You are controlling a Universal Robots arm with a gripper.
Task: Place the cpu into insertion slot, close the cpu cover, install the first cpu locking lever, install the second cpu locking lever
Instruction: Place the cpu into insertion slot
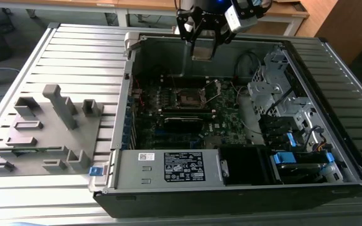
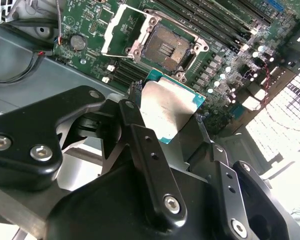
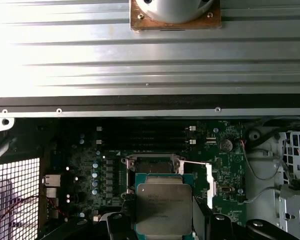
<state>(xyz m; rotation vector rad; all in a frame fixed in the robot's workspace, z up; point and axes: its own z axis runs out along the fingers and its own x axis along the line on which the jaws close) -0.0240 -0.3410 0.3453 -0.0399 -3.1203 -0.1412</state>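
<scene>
— Where do we find the small flat square grey-brown metal cpu?
— Between the fingers of the black gripper, well above the dark green motherboard.
— And the small square dark silver-rimmed insertion slot?
— On that board below the gripper, apart from the cpu. We see the thin silver metal cpu cover open just beside it, all inside the grey metal computer case.

Black, screw-studded tool, seemingly jointed links

a ribbed metal table carries an open computer case and a grey fixture block.
</scene>
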